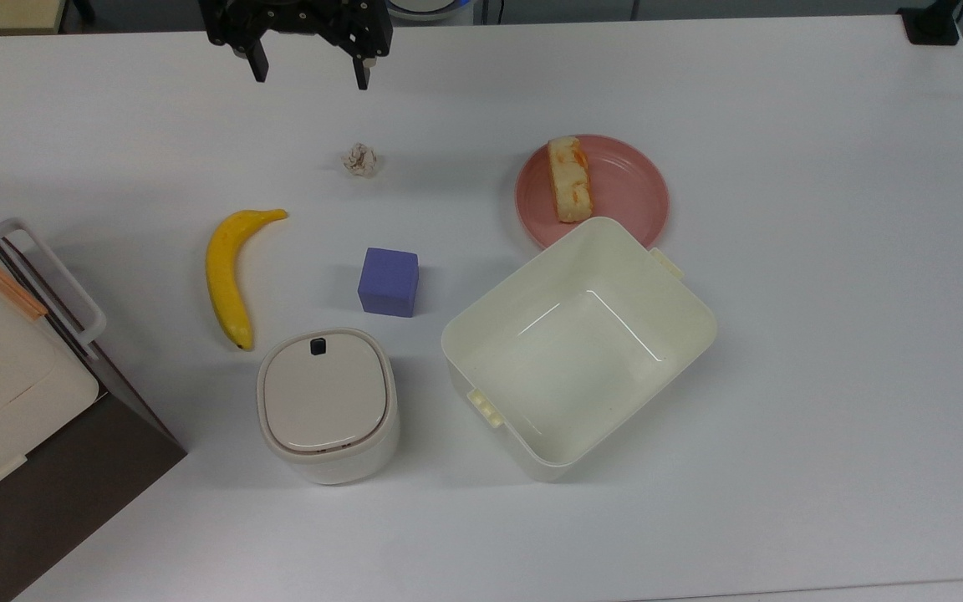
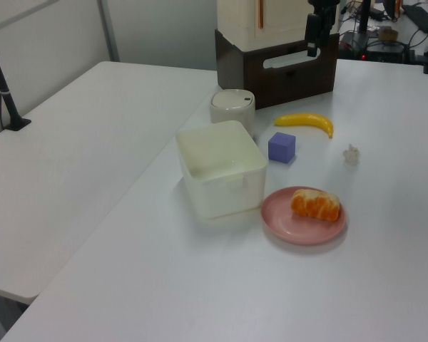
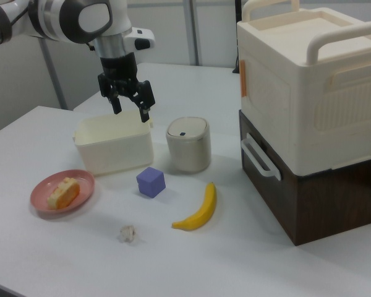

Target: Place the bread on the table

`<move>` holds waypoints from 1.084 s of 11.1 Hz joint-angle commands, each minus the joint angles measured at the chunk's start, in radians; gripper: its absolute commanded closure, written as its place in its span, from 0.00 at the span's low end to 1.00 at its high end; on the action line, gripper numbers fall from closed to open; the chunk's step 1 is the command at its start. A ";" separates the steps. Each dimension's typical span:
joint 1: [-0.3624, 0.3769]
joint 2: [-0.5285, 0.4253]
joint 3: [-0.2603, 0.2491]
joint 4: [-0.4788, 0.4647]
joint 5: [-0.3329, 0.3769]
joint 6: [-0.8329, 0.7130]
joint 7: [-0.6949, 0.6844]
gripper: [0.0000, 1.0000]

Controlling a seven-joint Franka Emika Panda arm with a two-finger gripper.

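Observation:
The bread, a pale-yellow slice with orange patches, lies on a round pink plate. The plate rests on the white table. My gripper hangs open and holds nothing, high over the table's far edge in the top view, well to the top view's left of the bread. In the left view the gripper is at the upper right, in front of the brown box.
A crumpled paper ball, a banana, a purple cube, a lidded cream canister and an open cream tub stand on the table. The tub touches the plate's near rim. A cream and brown box stack fills one end.

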 commanded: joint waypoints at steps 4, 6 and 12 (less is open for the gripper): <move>0.010 -0.016 -0.006 -0.025 0.009 0.012 -0.028 0.00; 0.013 -0.006 0.001 -0.027 0.009 0.018 -0.020 0.00; 0.154 -0.100 0.059 -0.410 -0.114 0.400 0.259 0.00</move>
